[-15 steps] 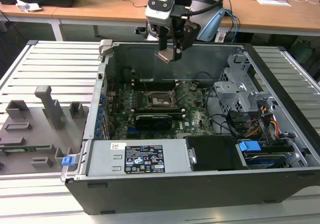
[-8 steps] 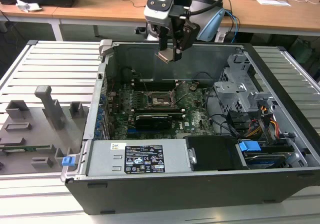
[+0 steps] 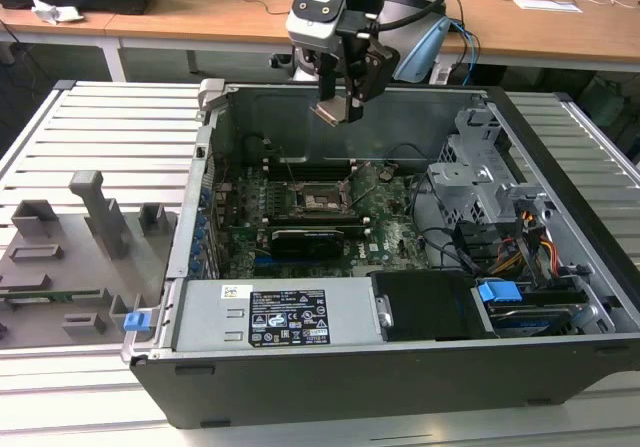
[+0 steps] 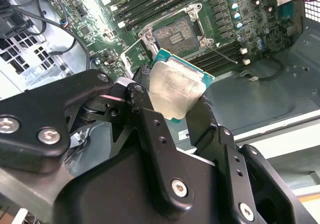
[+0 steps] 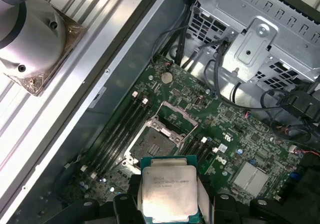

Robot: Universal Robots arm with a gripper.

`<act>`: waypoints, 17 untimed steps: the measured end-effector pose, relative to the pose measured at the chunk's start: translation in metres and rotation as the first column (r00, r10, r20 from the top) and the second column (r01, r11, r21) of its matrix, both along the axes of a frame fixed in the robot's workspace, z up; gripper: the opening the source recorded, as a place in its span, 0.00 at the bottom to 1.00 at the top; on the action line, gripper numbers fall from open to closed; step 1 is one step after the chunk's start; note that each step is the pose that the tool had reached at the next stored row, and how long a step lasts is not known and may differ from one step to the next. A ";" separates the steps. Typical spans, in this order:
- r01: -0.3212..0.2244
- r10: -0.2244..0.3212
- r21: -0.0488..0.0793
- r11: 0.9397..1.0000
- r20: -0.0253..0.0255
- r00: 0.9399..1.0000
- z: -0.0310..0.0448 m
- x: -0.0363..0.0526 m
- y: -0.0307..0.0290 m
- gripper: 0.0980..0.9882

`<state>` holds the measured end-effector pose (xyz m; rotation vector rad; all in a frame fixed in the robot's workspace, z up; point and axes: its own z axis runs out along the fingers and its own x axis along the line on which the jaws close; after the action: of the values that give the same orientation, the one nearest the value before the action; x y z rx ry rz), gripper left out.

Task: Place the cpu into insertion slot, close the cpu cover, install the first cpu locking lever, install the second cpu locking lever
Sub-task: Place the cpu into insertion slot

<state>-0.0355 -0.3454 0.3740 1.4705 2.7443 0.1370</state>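
The cpu [image 4: 176,89] sat clamped between the two black fingers [image 4: 152,129] of my pincer [image 3: 340,105], its dull silver top and green edge showing in both wrist views, gripped on two opposite sides. I held it in the air above the open computer case [image 3: 350,377], touching nothing else. Well below my pincer lay the insertion slot [image 5: 159,144], bare, with its field of contacts exposed. The cpu cover [image 5: 174,116] stood swung up from one edge of that slot, so the opening was free. Around the slot spread the green motherboard [image 3: 392,229], with rows of memory slots [image 5: 120,129] beside it. Lower and nearer the case's front wall than my pincer lay a long black card [image 3: 315,239], and off to the side stood a grey metal drive cage [image 3: 482,167].
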 end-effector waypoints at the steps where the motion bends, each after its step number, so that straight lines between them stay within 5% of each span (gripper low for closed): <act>1: 0.001 -0.001 0.000 1.000 0.000 1.000 -0.0002 0.0000 0.0000 0.48; 17: 0.008 -0.008 0.000 1.000 0.000 1.000 -0.0057 -0.0001 0.0000 0.48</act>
<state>-0.0357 -0.3454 0.3684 1.4808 2.7384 0.1368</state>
